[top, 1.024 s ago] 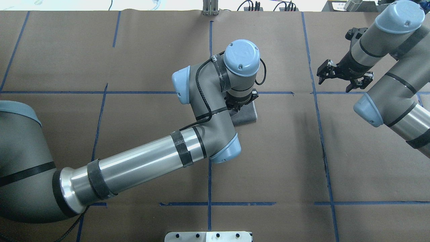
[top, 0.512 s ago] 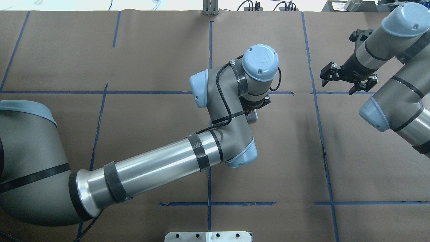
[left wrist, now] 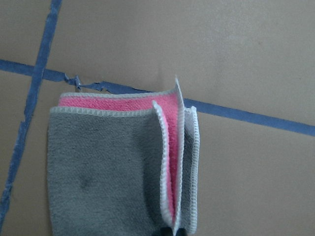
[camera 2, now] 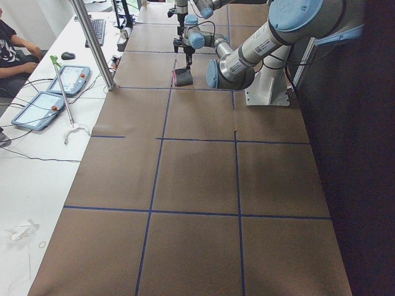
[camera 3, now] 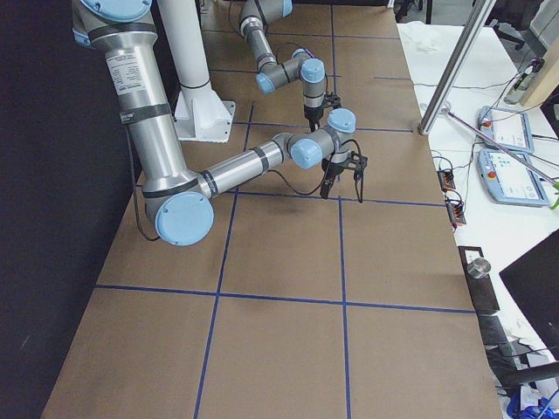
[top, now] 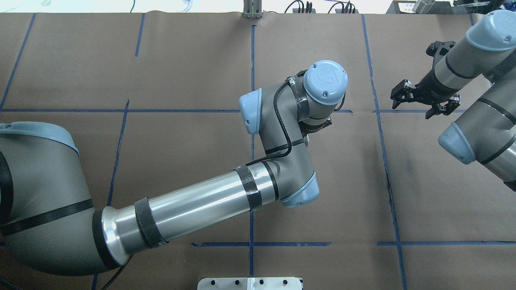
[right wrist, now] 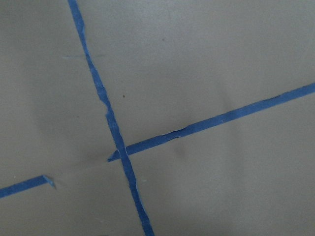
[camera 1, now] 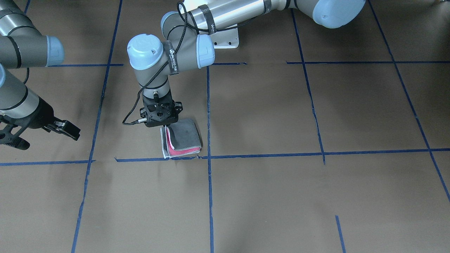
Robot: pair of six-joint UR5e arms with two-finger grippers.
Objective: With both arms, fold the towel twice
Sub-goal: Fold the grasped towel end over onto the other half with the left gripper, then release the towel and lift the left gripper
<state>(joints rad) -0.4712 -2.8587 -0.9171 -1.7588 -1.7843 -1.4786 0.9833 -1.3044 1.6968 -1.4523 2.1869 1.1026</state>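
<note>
While the left arm (top: pixel 193 205) is reaching over the middle of the brown paper-covered table (camera 1: pixel 281 196), its wrist is pointing straight down and the left gripper (camera 1: pixel 164 127) is meeting one side of the towel (camera 1: pixel 184 137). The towel is lying folded into a small stack, grey face up, with pink-red terry showing between the layers. It is sitting just on the robot's side of a blue tape line (camera 1: pixel 263 155), close to where that line is crossing another. In the left wrist view the whitish stitched edges (left wrist: pixel 167 162) are rising off the stack and converging at the gripper, which is pinching them together. From overhead, the wrist is hiding almost all of the cloth. The right arm (top: pixel 479 133) is hanging off to the robot's right, well apart from the towel, and the right gripper (top: pixel 412 109) is hovering above the table with its fingers spread, holding nothing.
</note>
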